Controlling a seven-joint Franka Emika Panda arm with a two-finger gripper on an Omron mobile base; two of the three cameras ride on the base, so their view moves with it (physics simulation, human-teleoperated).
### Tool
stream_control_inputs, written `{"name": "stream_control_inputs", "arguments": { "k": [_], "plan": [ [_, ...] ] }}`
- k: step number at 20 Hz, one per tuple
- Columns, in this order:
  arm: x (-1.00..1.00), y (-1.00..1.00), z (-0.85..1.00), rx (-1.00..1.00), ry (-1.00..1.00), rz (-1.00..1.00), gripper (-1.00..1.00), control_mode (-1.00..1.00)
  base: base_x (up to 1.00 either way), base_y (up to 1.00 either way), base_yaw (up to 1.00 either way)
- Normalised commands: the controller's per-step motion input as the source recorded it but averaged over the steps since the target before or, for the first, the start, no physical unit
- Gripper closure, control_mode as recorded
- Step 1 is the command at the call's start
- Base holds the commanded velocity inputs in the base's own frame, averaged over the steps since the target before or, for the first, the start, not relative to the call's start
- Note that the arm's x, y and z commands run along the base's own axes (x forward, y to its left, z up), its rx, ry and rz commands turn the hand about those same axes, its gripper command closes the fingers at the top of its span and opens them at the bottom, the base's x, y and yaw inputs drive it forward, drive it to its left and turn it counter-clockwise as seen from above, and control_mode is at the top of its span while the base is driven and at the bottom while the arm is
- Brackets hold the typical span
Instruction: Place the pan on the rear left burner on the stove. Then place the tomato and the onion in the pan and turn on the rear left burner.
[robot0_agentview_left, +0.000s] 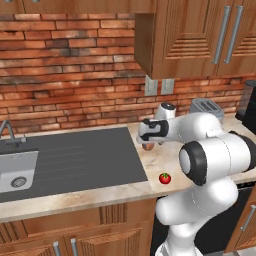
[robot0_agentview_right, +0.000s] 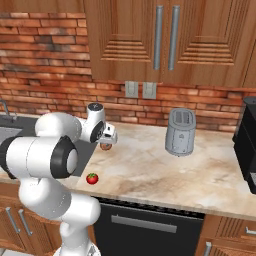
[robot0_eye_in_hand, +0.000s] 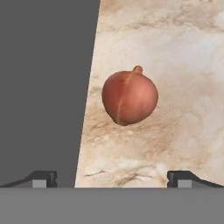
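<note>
Currently, item 1: round orange-brown papery onion, on the beige marble countertop, just beside edge of dark grey sink counter. Item 2: two-finger gripper w/ dark tips, directly above onion, fingers spread wide, nothing btwn them, not touching onion. Item 3: small shiny red tomato, same countertop, nearer front edge than onion, apart from it. Item 4: grey metal toaster, well apart from onion, by brick wall.

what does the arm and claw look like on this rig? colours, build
Glossy white arm built of rounded, bulbous links, with dark grey to black bands and end caps at the joints. No cables or markings visible. The claw sits on a white hand with a dark face; its two finger tips are small, dark and blocky.
</note>
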Motion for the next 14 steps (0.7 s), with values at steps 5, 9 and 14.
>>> {"name": "stream_control_inputs", "arguments": {
  "k": [5, 9, 14],
  "plan": [
    [0.24, 0.0, -0.15, 0.0, 0.0, 0.0, -1.0, -1.0, 0.0, 0.0, 0.0],
    [0.11, 0.0, -0.16, 0.0, 0.0, 0.0, -1.0, -1.0, 0.0, 0.0, 0.0],
    [0.13, 0.0, -0.17, 0.0, 0.0, 0.0, -1.0, -1.0, 0.0, 0.0, 0.0]
  ]
}}
